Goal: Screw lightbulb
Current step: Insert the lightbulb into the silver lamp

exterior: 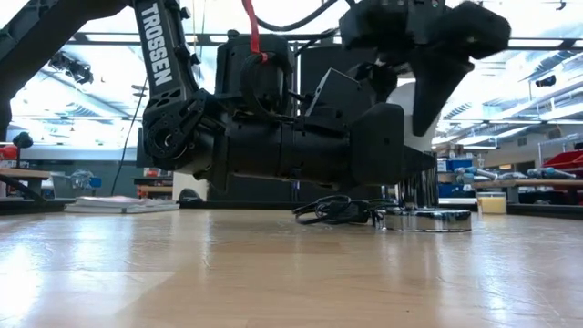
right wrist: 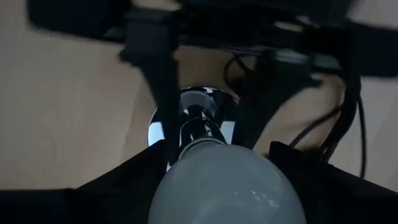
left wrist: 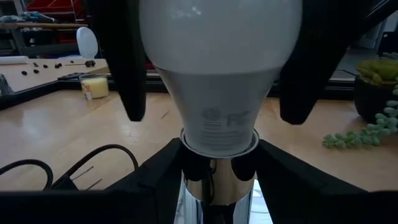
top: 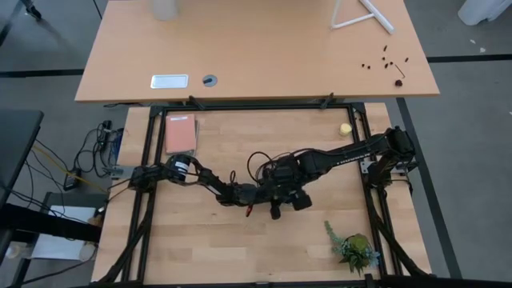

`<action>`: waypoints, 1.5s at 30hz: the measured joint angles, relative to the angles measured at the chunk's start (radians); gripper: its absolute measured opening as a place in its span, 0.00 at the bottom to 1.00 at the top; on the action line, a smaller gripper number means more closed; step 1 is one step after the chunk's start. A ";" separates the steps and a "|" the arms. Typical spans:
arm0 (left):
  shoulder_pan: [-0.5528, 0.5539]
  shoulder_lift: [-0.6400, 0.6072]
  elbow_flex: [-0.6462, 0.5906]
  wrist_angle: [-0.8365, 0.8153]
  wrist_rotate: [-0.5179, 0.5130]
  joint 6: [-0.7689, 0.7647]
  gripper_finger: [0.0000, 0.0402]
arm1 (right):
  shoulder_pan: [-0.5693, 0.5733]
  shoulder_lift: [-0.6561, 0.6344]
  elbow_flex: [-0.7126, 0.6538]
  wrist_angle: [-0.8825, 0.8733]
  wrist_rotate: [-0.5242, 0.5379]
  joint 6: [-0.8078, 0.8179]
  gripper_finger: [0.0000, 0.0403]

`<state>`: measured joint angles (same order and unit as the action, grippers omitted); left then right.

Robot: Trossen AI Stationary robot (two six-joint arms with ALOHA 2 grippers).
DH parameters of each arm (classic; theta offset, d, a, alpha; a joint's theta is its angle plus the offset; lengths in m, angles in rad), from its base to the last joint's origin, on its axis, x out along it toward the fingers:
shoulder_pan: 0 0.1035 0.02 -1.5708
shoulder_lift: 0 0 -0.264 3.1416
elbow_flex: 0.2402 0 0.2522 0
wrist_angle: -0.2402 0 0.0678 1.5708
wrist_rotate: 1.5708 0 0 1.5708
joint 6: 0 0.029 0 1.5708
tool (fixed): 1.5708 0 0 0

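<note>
The white lightbulb (left wrist: 217,68) stands upright with its screw end down in the chrome socket (left wrist: 211,190). The socket's round base (exterior: 426,219) lies flat on the table, and its black cord (exterior: 339,210) is coiled beside it. My left gripper (left wrist: 217,180) reaches in level from the table's left and is shut on the socket's stem. My right gripper (right wrist: 217,180) comes down from above and is shut on the bulb's round top. In the high view both grippers meet mid-table (top: 276,194) and hide the bulb. My left gripper pinches the socket's upright stem just under the bulb's neck (left wrist: 217,149) between its two fingers (left wrist: 155,186). The fingers lie level and come from the table's left. The socket's base stays on the table. My right gripper pinches the bulb's wide round part (left wrist: 186,37) between its two fingers (left wrist: 124,68). The fingers point down from above. The bulb stands upright with its screw end in the socket.
A small yellow candle in a glass jar stands at the far right of the table and a pink book (top: 181,134) at the far left. A potted plant (top: 354,248) stands at the near right. A second table (top: 256,48) stands beyond the far edge.
</note>
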<state>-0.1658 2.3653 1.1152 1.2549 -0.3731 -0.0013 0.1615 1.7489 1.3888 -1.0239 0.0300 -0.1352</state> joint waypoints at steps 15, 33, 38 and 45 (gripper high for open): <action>0.000 0.000 0.000 -0.004 0.004 -0.006 0.48 | 0.012 0.000 -0.001 -0.032 0.036 0.930 0.69; 0.003 0.000 -0.001 -0.004 -0.017 -0.013 0.48 | 0.006 0.000 -0.001 -0.036 -0.027 0.361 0.90; 0.003 0.000 -0.001 -0.003 -0.014 -0.013 0.48 | 0.006 0.000 -0.001 -0.031 -0.038 0.165 0.98; 0.003 0.000 -0.001 -0.004 -0.014 -0.013 0.48 | 0.009 0.000 0.000 -0.023 -0.038 -0.258 0.94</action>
<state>-0.1627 2.3653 1.1145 1.2510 -0.3874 -0.0143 0.1707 1.7489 1.3888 -1.0470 -0.0083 -0.3933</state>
